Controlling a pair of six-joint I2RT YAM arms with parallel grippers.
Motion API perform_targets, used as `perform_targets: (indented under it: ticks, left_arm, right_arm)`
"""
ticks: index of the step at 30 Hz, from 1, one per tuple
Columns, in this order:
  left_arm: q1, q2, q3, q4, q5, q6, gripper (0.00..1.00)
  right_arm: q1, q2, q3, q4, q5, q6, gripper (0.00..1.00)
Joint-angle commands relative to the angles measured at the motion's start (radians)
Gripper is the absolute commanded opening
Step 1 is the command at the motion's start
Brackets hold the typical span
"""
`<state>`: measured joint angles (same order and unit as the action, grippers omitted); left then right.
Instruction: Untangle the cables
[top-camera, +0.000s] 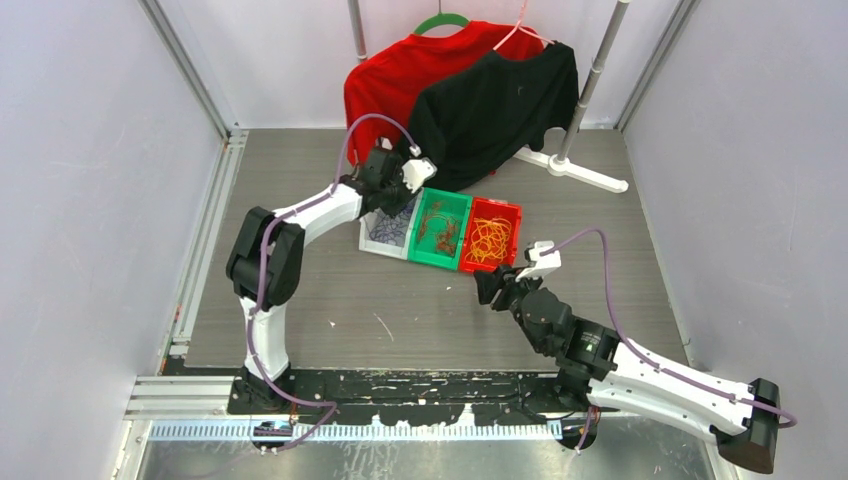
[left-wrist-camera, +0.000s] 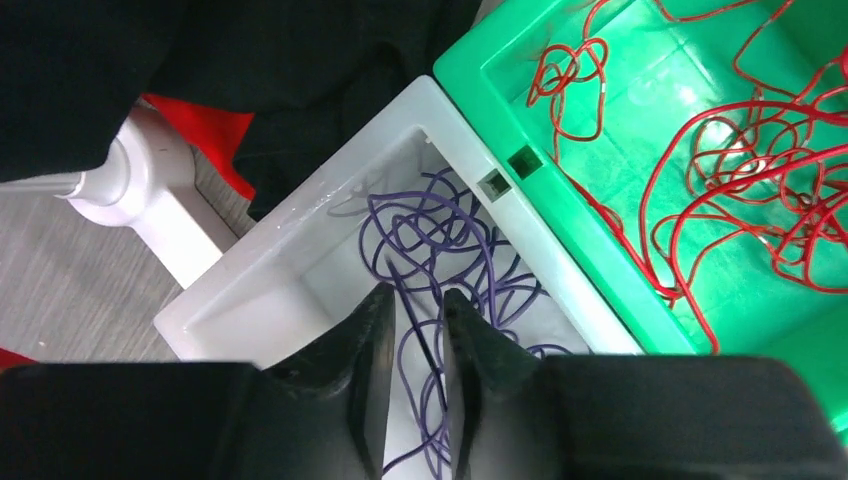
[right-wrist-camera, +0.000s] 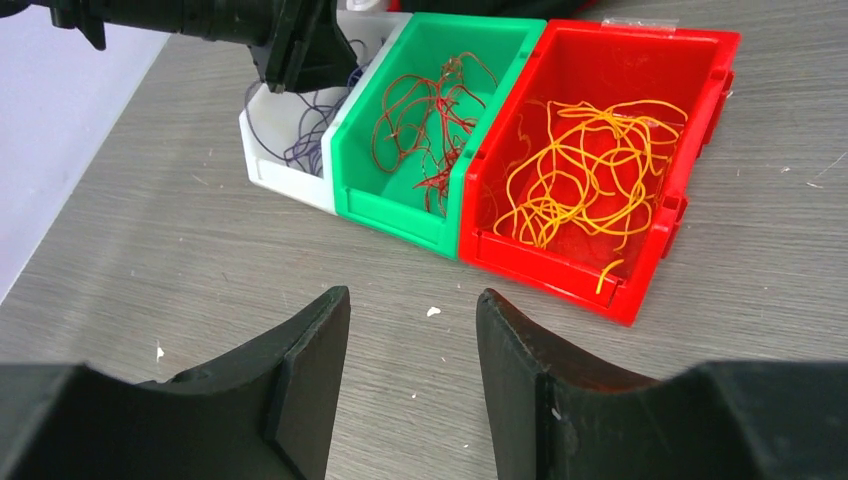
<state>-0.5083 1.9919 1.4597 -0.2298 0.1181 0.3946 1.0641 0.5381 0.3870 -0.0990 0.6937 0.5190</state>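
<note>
Three bins stand side by side. The white bin (top-camera: 368, 240) holds purple cables (left-wrist-camera: 430, 225), the green bin (top-camera: 415, 258) dark red cables (top-camera: 440, 232), and the red bin (top-camera: 510, 212) yellow-orange cables (top-camera: 490, 242). My left gripper (left-wrist-camera: 418, 295) hangs over the white bin (left-wrist-camera: 300, 215) with its jaws a little apart. One purple strand runs through the gap, and neither finger clamps it. My right gripper (right-wrist-camera: 412, 298) is open and empty above the bare table, in front of the green bin (right-wrist-camera: 395, 215) and red bin (right-wrist-camera: 560, 265). In the top view it (top-camera: 487, 285) is near the red bin's front corner.
A red shirt (top-camera: 390, 70) and a black shirt (top-camera: 490, 100) hang on a rack at the back, just behind the bins. The rack's white foot (top-camera: 585, 175) lies on the table at back right. Side walls close in the table. Small white crumbs (right-wrist-camera: 433, 311) lie on the wood.
</note>
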Motion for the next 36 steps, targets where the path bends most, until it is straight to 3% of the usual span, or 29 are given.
perform_targets:
  ticks: [1, 3, 8, 12, 13, 15, 17, 21, 25, 29, 33, 36]
  left_arm:
    - [0.005, -0.007, 0.11, -0.102, 0.055, -0.004, 0.36]
    - [0.013, -0.018, 0.182, -0.194, 0.091, -0.011, 0.49]
    - [0.028, -0.066, 0.291, -0.418, 0.186, 0.003, 0.67]
    - [0.04, -0.1, 0.366, -0.653, 0.263, 0.047, 1.0]
    - [0.046, -0.118, 0.375, -0.697, 0.273, 0.056, 1.0]
    - [0.064, -0.165, 0.376, -0.761, 0.29, 0.06, 1.0]
    - [0.104, -0.228, 0.348, -0.776, 0.325, 0.041, 1.0]
    - [0.261, -0.399, 0.17, -0.597, 0.388, -0.09, 1.0]
    - [0.425, -0.558, -0.173, -0.285, 0.385, -0.217, 1.0]
    - [0.542, -0.666, -0.486, 0.002, 0.333, -0.286, 1.0]
    - [0.607, -0.681, -0.713, 0.29, 0.31, -0.383, 1.0]
    - [0.61, -0.666, -0.828, 0.505, 0.307, -0.428, 1.0]
  right_arm:
    - [-0.005, 0.01, 0.077, -0.016, 0.025, 0.023, 0.56]
    - [-0.008, 0.024, 0.096, -0.04, 0.036, 0.026, 0.57]
    - [-0.011, 0.04, 0.132, -0.096, 0.039, 0.025, 0.57]
    - [-0.016, 0.032, 0.163, -0.162, 0.085, 0.028, 0.63]
    - [-0.018, 0.029, 0.169, -0.177, 0.116, 0.025, 0.7]
    - [-0.023, 0.022, 0.185, -0.208, 0.205, 0.036, 0.98]
    - [-0.042, 0.017, 0.19, -0.199, 0.296, 0.02, 1.0]
    - [-0.178, 0.041, 0.126, -0.032, 0.403, -0.074, 1.0]
    - [-0.431, 0.111, -0.007, 0.264, 0.376, -0.194, 1.0]
    - [-0.676, 0.265, -0.03, 0.338, 0.29, -0.189, 1.0]
    - [-0.853, 0.37, -0.082, 0.493, 0.232, -0.156, 1.0]
    - [-0.912, 0.489, -0.096, 0.619, 0.219, -0.189, 1.0]
